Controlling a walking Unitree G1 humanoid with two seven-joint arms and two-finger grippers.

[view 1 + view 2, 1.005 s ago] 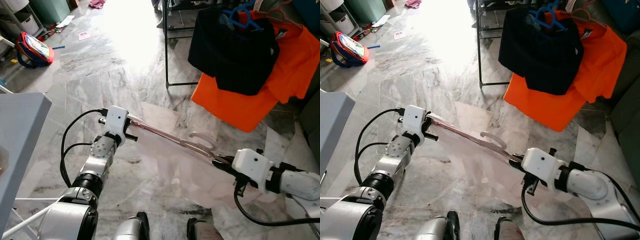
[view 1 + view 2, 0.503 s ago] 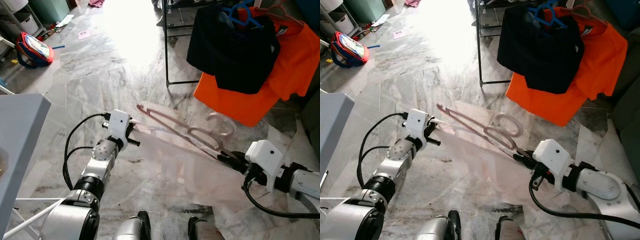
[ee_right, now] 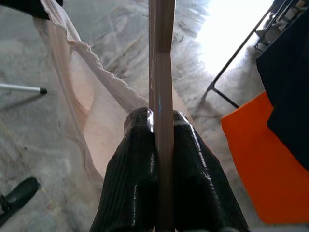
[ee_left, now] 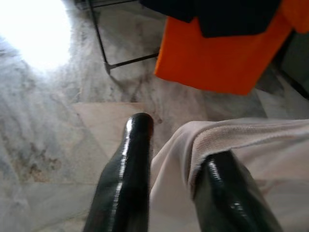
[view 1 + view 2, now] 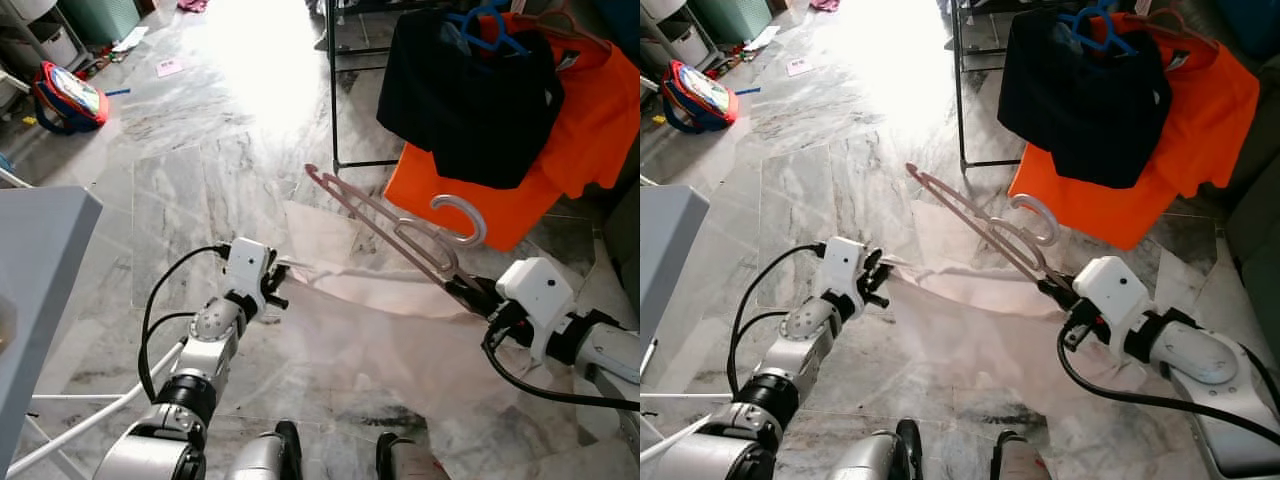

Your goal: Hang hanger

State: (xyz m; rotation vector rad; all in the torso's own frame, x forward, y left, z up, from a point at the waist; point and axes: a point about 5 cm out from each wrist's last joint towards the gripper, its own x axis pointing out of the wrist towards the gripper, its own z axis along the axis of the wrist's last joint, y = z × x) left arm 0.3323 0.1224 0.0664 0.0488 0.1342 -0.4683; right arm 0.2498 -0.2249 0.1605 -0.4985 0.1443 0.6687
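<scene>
Behind hanger (image 5: 395, 222): rack (image 5: 333, 100), orange shirt (image 5: 520, 200).

My two black-fingered grippers, left (image 5: 279, 284) and right (image 5: 462, 289), extend from silver arms. Between them are a pale pink plastic hanger (image 5: 390, 226) and a sheer blush-pink garment (image 5: 400, 330). The floor (image 5: 190, 160) is grey-veined white marble. Beyond hang a black shirt (image 5: 470, 95) and a bright orange T-shirt (image 5: 560, 150), with a blue hanger (image 5: 487, 22) on top

Right pincer (image 5: 462, 288) grips a pink hanger (image 5: 385, 225); open left pincer (image 5: 277, 287) has pale cloth (image 5: 400, 330) draped over one finger above the marble floor (image 5: 190, 150).
</scene>
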